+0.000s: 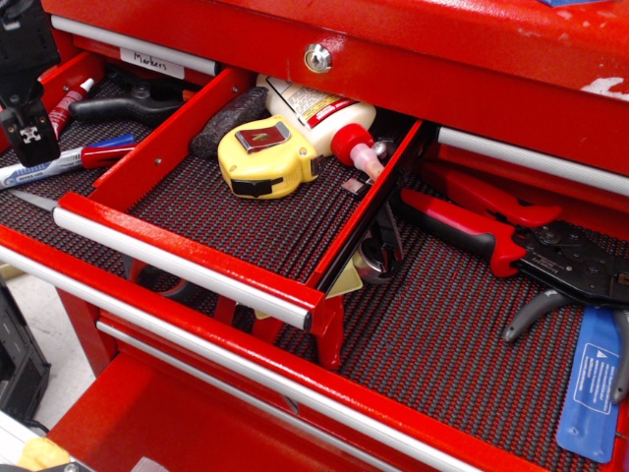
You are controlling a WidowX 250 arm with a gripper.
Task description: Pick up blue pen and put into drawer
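Note:
The blue pen [44,167] has a white barrel with blue print and lies flat on the black ribbed liner at the far left. A red part and a blue cap tip [120,144] show at its right end. My gripper [24,138] is black and comes down from the top left corner. Its one visible finger [29,128] hangs just above the pen's barrel. The rest of the gripper is cut off by the frame edge, so its opening is hidden. A small red drawer [187,258] stands pulled out in the middle.
The small drawer holds a yellow tape measure [265,155], a glue bottle [319,113] and a dark block [228,120]. A red-and-white tube [67,103] and a black handle [133,103] lie behind the pen. Red pliers [482,231] and a blue card [595,379] lie at the right.

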